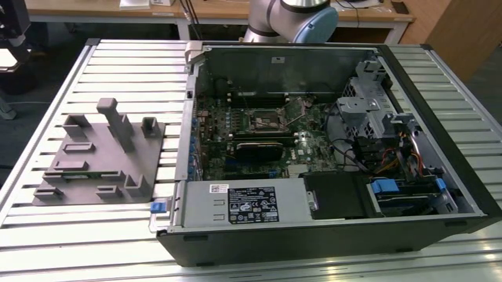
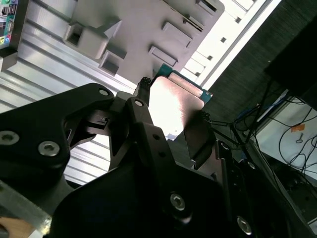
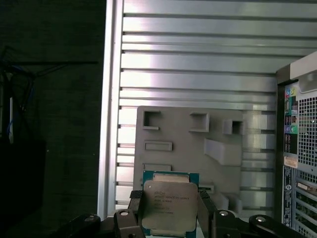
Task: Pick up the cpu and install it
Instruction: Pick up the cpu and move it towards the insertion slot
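The cpu [image 3: 168, 206], pale metal top facing the camera in both wrist views, sits clamped between the two dark fingers [image 3: 136, 210] of the gripper [image 3: 169, 214]. The jaws close on its opposite edges. We see it held in the air, clear of the grey fixture [image 3: 188, 144] on the slatted table [image 3: 198, 59], with the computer case [image 3: 297, 163] off to one side. We judge the pick done and the install not yet done. In the exterior view, the dark socket frame [image 1: 263, 120] lies bare on the board inside the case [image 1: 314, 247].

Risks, as we judge them:
- The grip bears on thin edges only, so a jolt could tilt or drop the chip.
- A tilted or turned chip could bind on the socket rim and damage the contacts.
- Cables [image 1: 392, 158] and the metal drive cage [image 1: 365, 106] crowd the case and could snag the arm.
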Motion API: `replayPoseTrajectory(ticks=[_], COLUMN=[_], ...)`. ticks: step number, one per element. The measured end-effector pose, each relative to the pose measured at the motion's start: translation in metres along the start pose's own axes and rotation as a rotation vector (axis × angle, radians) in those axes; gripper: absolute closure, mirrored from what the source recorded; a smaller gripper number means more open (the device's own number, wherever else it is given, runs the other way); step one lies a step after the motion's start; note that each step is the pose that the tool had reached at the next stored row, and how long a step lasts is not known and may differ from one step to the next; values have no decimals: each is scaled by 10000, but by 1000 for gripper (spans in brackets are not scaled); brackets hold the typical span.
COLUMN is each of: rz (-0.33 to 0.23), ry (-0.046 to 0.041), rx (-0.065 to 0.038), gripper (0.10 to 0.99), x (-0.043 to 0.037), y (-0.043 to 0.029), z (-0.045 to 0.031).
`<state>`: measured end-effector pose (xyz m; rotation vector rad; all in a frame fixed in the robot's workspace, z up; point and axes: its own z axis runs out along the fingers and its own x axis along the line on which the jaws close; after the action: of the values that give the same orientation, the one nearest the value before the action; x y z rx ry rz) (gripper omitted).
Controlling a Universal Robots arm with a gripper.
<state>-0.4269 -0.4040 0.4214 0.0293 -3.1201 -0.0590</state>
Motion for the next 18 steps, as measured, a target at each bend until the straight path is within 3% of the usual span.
replayPoseTrajectory(ticks=[18], rz=[0], ry=[0], rx=[0], gripper=[557], x=[-100], y=[-2], z=[-2])
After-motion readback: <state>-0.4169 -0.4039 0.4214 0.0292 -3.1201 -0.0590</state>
